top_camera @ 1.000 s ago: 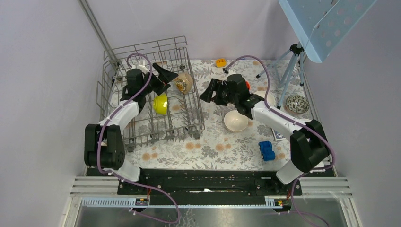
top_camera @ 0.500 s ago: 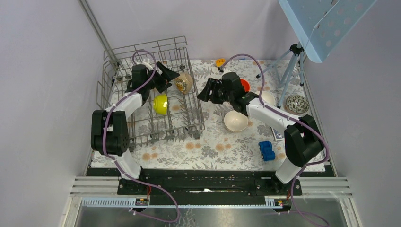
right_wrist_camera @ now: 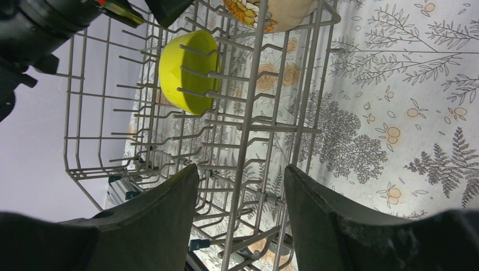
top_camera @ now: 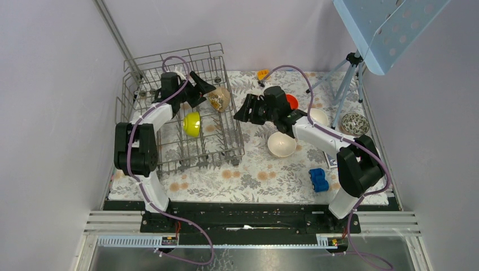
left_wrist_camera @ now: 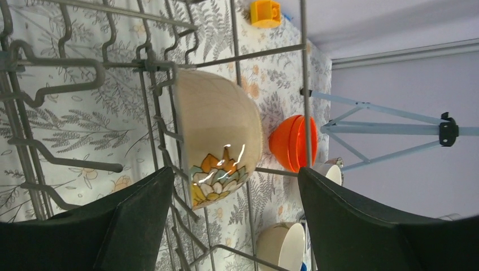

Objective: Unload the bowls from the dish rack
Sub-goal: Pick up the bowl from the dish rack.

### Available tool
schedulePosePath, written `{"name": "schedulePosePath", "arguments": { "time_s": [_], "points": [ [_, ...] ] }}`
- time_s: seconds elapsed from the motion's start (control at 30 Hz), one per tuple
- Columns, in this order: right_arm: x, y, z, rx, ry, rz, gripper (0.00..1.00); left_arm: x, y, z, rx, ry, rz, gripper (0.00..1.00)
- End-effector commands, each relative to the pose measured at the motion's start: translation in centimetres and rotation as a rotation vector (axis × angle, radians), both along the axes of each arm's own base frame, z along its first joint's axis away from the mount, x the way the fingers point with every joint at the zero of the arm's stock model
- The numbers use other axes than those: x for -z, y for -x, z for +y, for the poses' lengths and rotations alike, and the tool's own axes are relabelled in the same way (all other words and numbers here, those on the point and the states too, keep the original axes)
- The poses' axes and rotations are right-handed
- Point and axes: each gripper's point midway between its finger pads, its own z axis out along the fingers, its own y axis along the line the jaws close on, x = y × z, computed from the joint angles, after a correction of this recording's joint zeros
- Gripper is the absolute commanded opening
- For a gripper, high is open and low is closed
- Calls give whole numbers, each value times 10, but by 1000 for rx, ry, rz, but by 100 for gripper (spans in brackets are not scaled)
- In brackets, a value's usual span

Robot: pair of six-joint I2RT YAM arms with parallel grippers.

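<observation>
The grey wire dish rack (top_camera: 125, 93) stands at the left of the table. Two bowls stand on edge inside it: a yellow-green bowl (top_camera: 192, 124) (right_wrist_camera: 189, 70) and a beige bowl with a flower pattern (top_camera: 219, 99) (left_wrist_camera: 217, 135). My left gripper (top_camera: 206, 92) (left_wrist_camera: 235, 178) is open inside the rack, its fingers just short of the flowered bowl. My right gripper (top_camera: 240, 112) (right_wrist_camera: 240, 169) is open just outside the rack's right wall (right_wrist_camera: 248, 141), holding nothing. On the table lie a cream bowl (top_camera: 281, 144), an orange-red bowl (top_camera: 291, 101) (left_wrist_camera: 294, 143), a white bowl (top_camera: 319, 116) and a dark mottled bowl (top_camera: 355, 123).
A small blue toy car (top_camera: 319, 179) sits at the front right. A yellow toy (top_camera: 263, 74) (left_wrist_camera: 265, 12) lies at the back. A tripod (top_camera: 345, 84) and a blue perforated panel (top_camera: 384, 28) stand at the back right. Upright tines (left_wrist_camera: 73, 164) fill the rack floor.
My left arm has reached further back and brought its gripper closer to the flowered bowl, jaws a little narrower. My right gripper has shifted slightly left toward the rack and narrowed.
</observation>
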Motion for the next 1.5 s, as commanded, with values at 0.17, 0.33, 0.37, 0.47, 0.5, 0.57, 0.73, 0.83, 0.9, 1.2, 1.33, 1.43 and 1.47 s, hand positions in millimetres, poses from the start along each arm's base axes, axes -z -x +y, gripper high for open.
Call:
{"name": "schedulePosePath", "arguments": {
  "time_s": [0.17, 0.33, 0.37, 0.47, 0.5, 0.57, 0.73, 0.83, 0.9, 1.2, 1.33, 1.43, 1.47],
  "points": [
    [-25, 0, 17, -51, -81, -46, 64, -12, -10, -2, 44, -7, -51, 83],
    [-23, 1, 16, -52, -83, -39, 62, -16, -6, -13, 103, 68, -88, 67],
    [-24, 2, 16, -54, -82, -40, 62, -18, -5, -16, 114, 84, -99, 64],
    [-21, 3, 15, -53, -73, -37, 61, -18, -1, -20, 136, 124, -109, 60],
    [-21, 3, 14, -53, -72, -36, 61, -18, -2, -21, 140, 130, -110, 60],
    [-19, 3, 14, -53, -67, -34, 61, -16, -2, -21, 141, 135, -105, 60],
    [-14, 4, 14, -56, -67, -26, 60, -19, 0, -25, 163, 172, -126, 48],
    [-12, 4, 14, -57, -67, -22, 59, -24, 2, -28, 177, 197, -142, 40],
    [-10, 4, 14, -57, -66, -18, 59, -25, 3, -29, 183, 202, -147, 39],
    [-6, 4, 11, -51, -65, -9, 59, -15, 4, -35, 214, 201, -125, 48],
    [-3, 4, 10, -50, -63, -5, 59, -10, 5, -43, 245, 202, -111, 49],
    [-2, 4, 9, -50, -64, -2, 58, -5, 5, -52, 271, 198, -98, 47],
    [-1, 3, 8, -48, -63, -1, 58, -5, 5, -55, 279, 198, -99, 46]
  ]
}}
